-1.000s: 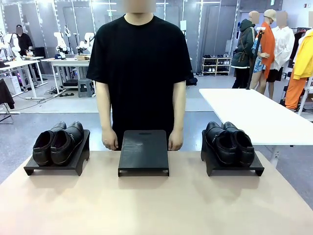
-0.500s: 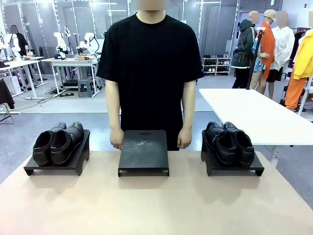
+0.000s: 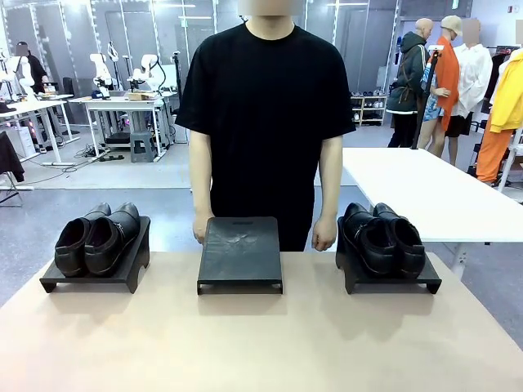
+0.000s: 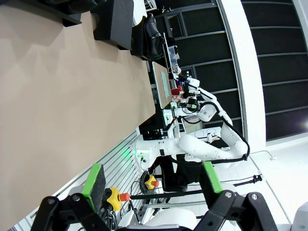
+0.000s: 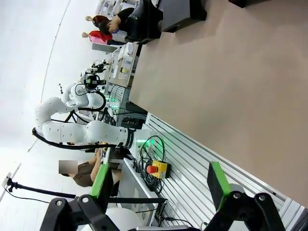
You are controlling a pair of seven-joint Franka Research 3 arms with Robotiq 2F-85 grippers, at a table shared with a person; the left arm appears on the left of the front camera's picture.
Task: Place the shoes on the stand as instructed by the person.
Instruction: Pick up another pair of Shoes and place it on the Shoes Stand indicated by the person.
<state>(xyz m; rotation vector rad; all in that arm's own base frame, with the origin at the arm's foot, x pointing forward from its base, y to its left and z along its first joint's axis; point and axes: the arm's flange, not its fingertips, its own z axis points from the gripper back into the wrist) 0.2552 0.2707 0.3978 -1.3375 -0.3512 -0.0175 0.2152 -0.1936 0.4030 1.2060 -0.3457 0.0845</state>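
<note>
Two pairs of black glossy shoes rest on low black stands at the table's far side: one pair (image 3: 96, 237) on the left stand (image 3: 122, 273), the other pair (image 3: 384, 237) on the right stand (image 3: 392, 284). Between them the middle stand (image 3: 239, 255) is bare. The person (image 3: 265, 106) in a black T-shirt stands behind it, one hand (image 3: 202, 232) at its left corner, the other hand (image 3: 324, 238) between the middle and right stands. My left gripper (image 4: 153, 185) is open and holds nothing, off the table's near edge. My right gripper (image 5: 158, 185) is likewise open with nothing in it.
The tan table (image 3: 261, 343) stretches bare from the stands to the near edge. A white table (image 3: 425, 192) stands behind at the right. In the left wrist view the middle stand (image 4: 115, 24) and a shoe (image 4: 151, 29) lie far off at the top.
The person has stepped toward picture right; both hands slid right along the table's far edge. The shoes and stands have not moved.
</note>
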